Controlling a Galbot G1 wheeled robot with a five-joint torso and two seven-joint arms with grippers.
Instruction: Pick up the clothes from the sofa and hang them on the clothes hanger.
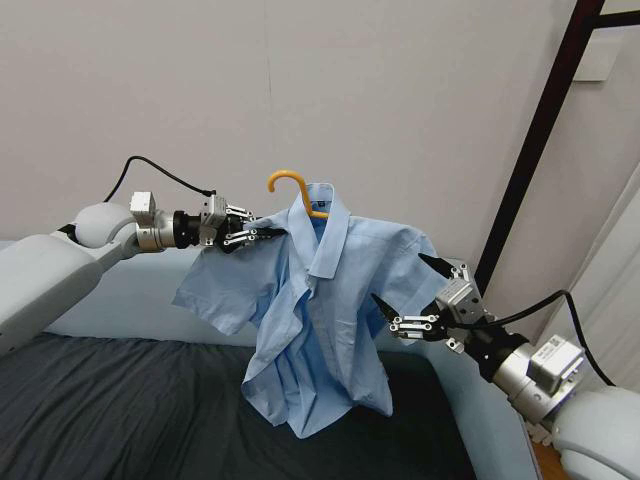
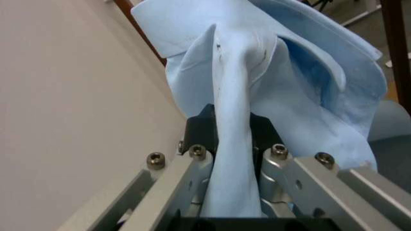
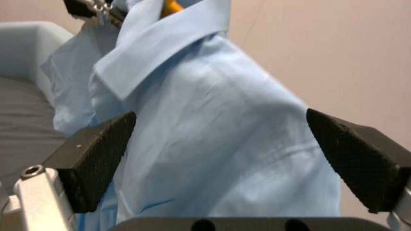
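Black-tipped fingers of the left gripper (image 1: 258,237) are pinched shut on a fold of cloth at one shoulder of the light blue short-sleeved shirt (image 1: 320,310). The right gripper (image 1: 398,278) sits just beside the shirt's other sleeve, its jaws spread wide and holding nothing. The curved yellow hanger hook (image 1: 290,182) rises above the shirt's collar. Below the shirt lies the dark grey sofa seat (image 1: 110,400); a slanted black rack pole (image 1: 530,150) stands beyond the shirt, past the right gripper.
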